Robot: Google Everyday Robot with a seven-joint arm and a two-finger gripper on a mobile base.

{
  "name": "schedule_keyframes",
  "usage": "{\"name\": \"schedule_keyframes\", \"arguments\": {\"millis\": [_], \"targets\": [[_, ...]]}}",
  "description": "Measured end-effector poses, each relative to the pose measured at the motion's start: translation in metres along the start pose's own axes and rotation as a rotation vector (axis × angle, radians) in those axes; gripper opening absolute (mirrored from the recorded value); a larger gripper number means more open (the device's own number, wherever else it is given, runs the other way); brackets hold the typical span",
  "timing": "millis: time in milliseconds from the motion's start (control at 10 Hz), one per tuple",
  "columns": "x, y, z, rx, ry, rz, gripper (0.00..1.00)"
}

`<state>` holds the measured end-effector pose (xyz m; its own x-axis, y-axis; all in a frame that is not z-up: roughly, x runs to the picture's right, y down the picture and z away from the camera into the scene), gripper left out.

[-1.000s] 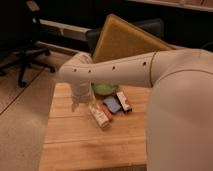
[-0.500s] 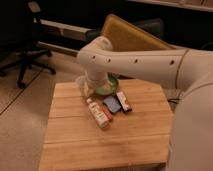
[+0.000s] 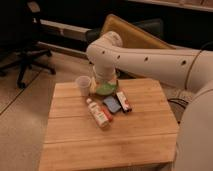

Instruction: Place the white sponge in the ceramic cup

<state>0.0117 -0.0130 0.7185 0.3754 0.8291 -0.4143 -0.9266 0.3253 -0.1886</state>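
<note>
One flat bluish-grey sponge (image 3: 112,104), long axis diagonal, lies just camera-side and right of the gripper (image 3: 101,80), pale tapered ceramic cup (image 3: 83,84) at the gripper's left; grip state unreadable.

A green bowl (image 3: 106,90) sat toward the wooden slat table's (image 3: 125,142) far edge, just under the gripper (image 3: 103,81). Nearer lay a pale bottle (image 3: 98,113) with an orange-red label, on its side, and a red-and-black box (image 3: 123,101). A black office chair (image 3: 29,56) stood well apart.
</note>
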Motion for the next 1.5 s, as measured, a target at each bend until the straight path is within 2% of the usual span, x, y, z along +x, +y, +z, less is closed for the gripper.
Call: {"name": "schedule_keyframes", "arguments": {"millis": [100, 200, 400, 500, 600, 800, 1300, 1400, 1500], "targets": [[0.0, -0.015, 0.008, 0.014, -0.004, 0.015, 0.65], [-0.001, -0.044, 0.022, 0.045, -0.015, 0.039, 0.65], [-0.008, -0.061, 0.042, 0.057, -0.034, 0.052, 0.65], [-0.01, -0.061, 0.053, 0.044, -0.039, 0.059, 0.65], [-0.01, -0.053, 0.073, 0.01, -0.036, 0.071, 0.65], [-0.005, -0.029, 0.099, -0.054, -0.002, 0.071, 0.65], [-0.005, -0.03, 0.098, -0.053, -0.003, 0.069, 0.65], [-0.005, -0.03, 0.098, -0.049, -0.003, 0.065, 0.65], [-0.005, -0.035, 0.105, -0.028, 0.008, 0.051, 0.65]]}}
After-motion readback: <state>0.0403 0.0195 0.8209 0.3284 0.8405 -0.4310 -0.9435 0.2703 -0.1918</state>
